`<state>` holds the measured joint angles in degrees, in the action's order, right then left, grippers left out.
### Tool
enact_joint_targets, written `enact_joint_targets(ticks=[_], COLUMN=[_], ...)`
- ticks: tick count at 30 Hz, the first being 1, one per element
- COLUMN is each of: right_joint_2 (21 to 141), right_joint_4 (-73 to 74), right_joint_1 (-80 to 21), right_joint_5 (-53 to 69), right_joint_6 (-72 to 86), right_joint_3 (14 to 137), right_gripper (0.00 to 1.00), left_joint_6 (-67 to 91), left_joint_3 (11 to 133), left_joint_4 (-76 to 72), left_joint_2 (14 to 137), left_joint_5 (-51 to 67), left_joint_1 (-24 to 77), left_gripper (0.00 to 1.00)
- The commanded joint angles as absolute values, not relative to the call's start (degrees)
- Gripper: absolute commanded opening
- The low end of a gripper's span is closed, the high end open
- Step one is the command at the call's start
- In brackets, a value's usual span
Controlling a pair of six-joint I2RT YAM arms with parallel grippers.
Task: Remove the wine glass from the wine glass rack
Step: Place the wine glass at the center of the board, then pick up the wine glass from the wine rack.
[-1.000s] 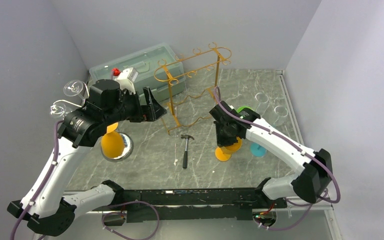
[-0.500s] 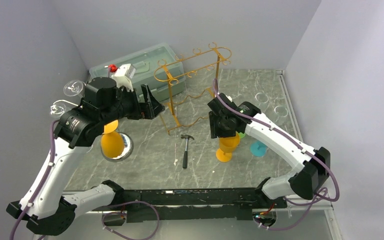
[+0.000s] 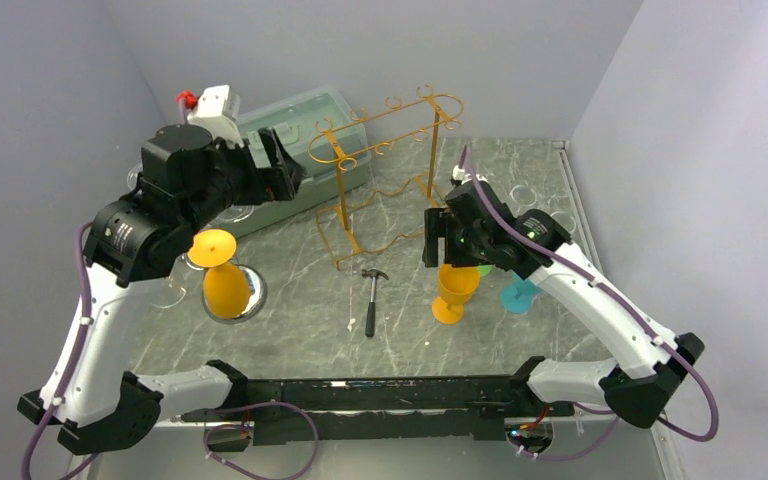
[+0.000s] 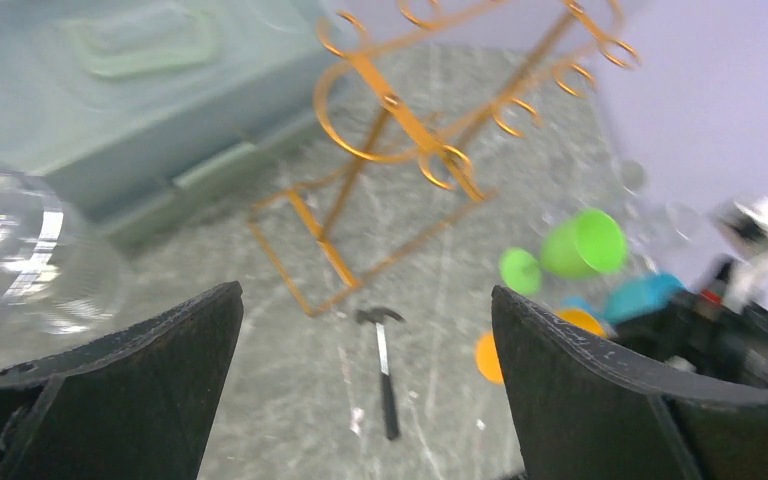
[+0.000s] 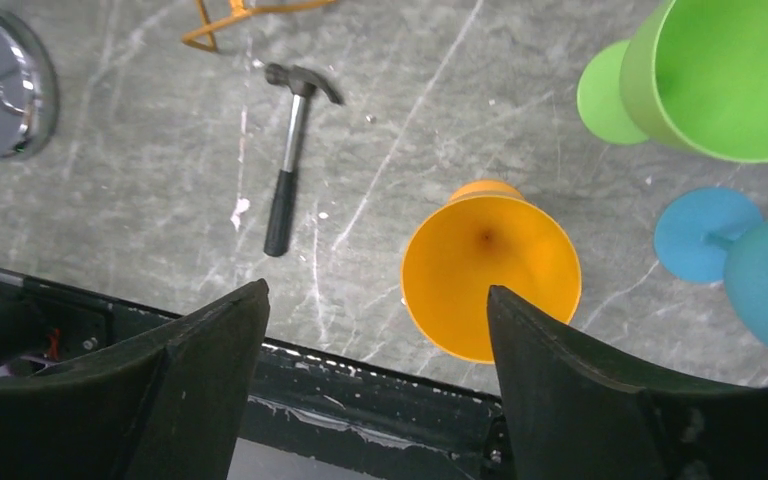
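Note:
The orange wire wine glass rack [image 3: 390, 170] [image 4: 400, 130] stands at the back middle of the table, and I see no glass hanging on it. An orange wine glass [image 3: 455, 290] [image 5: 490, 275] stands upright on the table in front of the rack's right end. My right gripper [image 3: 440, 240] [image 5: 377, 300] hovers just above that glass, open and holding nothing. Raised at the back left, by the rack's left end, my left gripper [image 3: 278, 165] [image 4: 365, 290] is wide open and empty.
A hammer [image 3: 372, 300] [image 5: 290, 190] lies in front of the rack. A green glass [image 5: 730, 80] and a teal glass [image 3: 517, 295] are beside the orange one. A second orange glass [image 3: 222, 280] stands upside down by a metal disc [image 5: 0, 95]. A lidded box [image 3: 290, 130] sits behind.
My right gripper has opened, let go of the orange wine glass and risen above it; the glass now stands alone. My left arm has lifted and swung back to the left.

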<state>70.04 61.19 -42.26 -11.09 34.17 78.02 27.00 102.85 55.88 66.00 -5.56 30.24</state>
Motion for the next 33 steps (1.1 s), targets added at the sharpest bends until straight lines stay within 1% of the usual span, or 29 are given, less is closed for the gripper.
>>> enact_joint_targets(ticks=[1, 6, 11, 15, 23, 28, 33], right_joint_2=[67.75, 67.77, 67.79, 68.1, 67.72, 66.94, 66.2], right_joint_4=[57.09, 52.31, 48.36, 47.38, 45.87, 45.18, 44.44], right_joint_1=[-42.41, -42.43, -42.45, -42.45, -42.45, -42.45, -42.38], right_joint_5=[-11.83, -9.84, -6.31, -5.19, -3.48, -3.32, -3.13], right_joint_6=[31.99, 31.13, 30.65, 29.68, 28.92, 28.76, 28.65], right_joint_3=[81.52, 82.46, 81.38, 81.43, 80.98, 79.95, 78.73], right_gripper=[0.85, 0.9, 0.91, 0.91, 0.91, 0.91, 0.91], left_joint_6=[23.19, 22.52, 22.61, 22.92, 25.3, 26.5, 27.69], left_joint_3=[109.17, 114.16, 116.47, 117.05, 116.64, 116.13, 114.81], left_joint_4=[60.6, 64.33, 65.49, 65.3, 64.7, 63.65, 62.97], left_joint_2=[70.13, 75.58, 78.59, 79.97, 81.28, 82.33, 82.45], left_joint_5=[-24.17, -35.02, -38.44, -36.59, -28.01, -23.98, -22.6], left_joint_1=[30.37, 29.25, 25.01, 20.25, 11.48, 8.63, 6.97], left_gripper=[0.99, 0.99, 0.99, 0.99, 0.99, 0.99, 0.99])
